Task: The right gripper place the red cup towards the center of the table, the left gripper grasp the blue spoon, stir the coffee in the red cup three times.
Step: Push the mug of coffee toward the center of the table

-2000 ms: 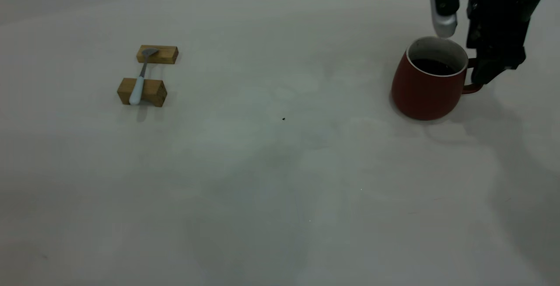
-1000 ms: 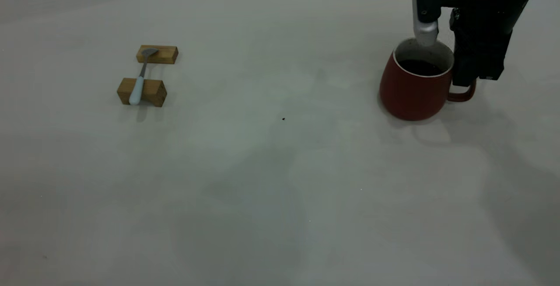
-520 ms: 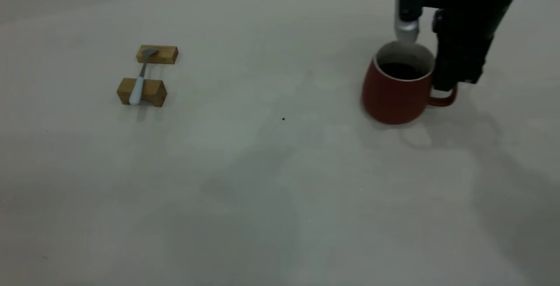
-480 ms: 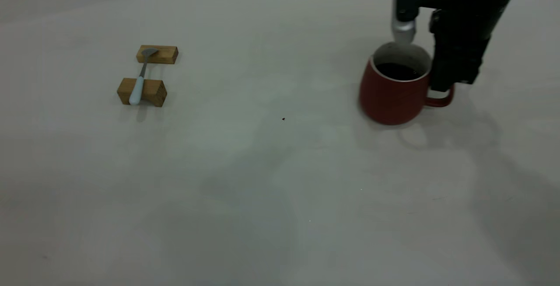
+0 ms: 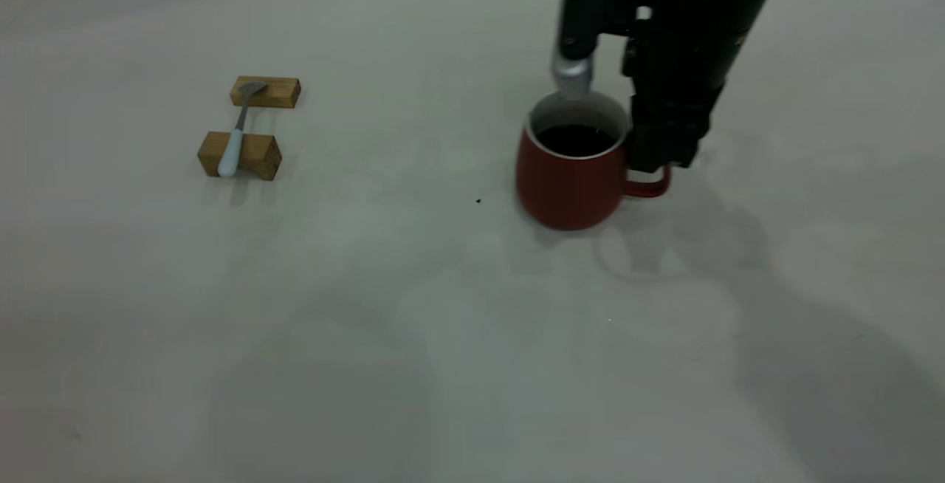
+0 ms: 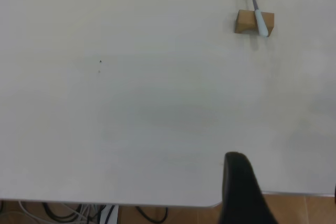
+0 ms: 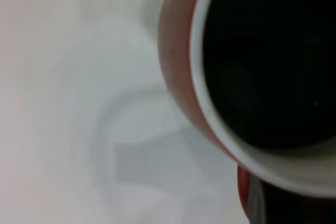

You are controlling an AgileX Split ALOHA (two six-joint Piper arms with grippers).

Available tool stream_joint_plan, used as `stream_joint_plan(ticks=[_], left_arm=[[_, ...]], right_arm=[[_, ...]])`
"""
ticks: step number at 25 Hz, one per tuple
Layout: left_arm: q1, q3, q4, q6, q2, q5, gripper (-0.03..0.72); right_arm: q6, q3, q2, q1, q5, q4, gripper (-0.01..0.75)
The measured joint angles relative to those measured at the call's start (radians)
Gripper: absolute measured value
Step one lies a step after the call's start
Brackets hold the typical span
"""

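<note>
The right gripper [image 5: 653,165] is clamped on the handle of the one red cup [image 5: 572,180], hiding most of it; the cup sits near mid-table [image 5: 443,320]. One blue spoon [image 5: 232,147] bridges two wooden blocks [image 5: 255,154]. The left gripper [image 6: 239,192] is open.

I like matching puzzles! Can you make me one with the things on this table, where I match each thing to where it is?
Things:
1. spoon
2. coffee
3. right claw
4. black speck

Places:
A. inside the red cup
B. at the cup's handle
C. lying across two wooden blocks
D. on the bare table, between the blocks and the cup

Pairs: 1-C, 2-A, 3-B, 4-D
</note>
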Motion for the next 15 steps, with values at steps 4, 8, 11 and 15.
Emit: stream_joint_plan(ticks=[4, 8, 11, 15], left_arm=[[0.0, 0.0, 0.0, 0.0, 0.0, 0.0, 0.495], [0.0, 0.0, 0.0, 0.0, 0.0, 0.0, 0.495], [0.0, 0.0, 0.0, 0.0, 0.0, 0.0, 0.495], [0.0, 0.0, 0.0, 0.0, 0.0, 0.0, 0.495]], right_arm=[[0.028, 0.0, 0.001, 0.042, -0.034, 0.002, 0.182], [0.056, 0.0, 0.003, 0.068, -0.059, 0.004, 0.182], [0.067, 0.0, 0.004, 0.074, -0.067, 0.017, 0.182], [0.069, 0.0, 0.004, 0.074, -0.068, 0.038, 0.193]])
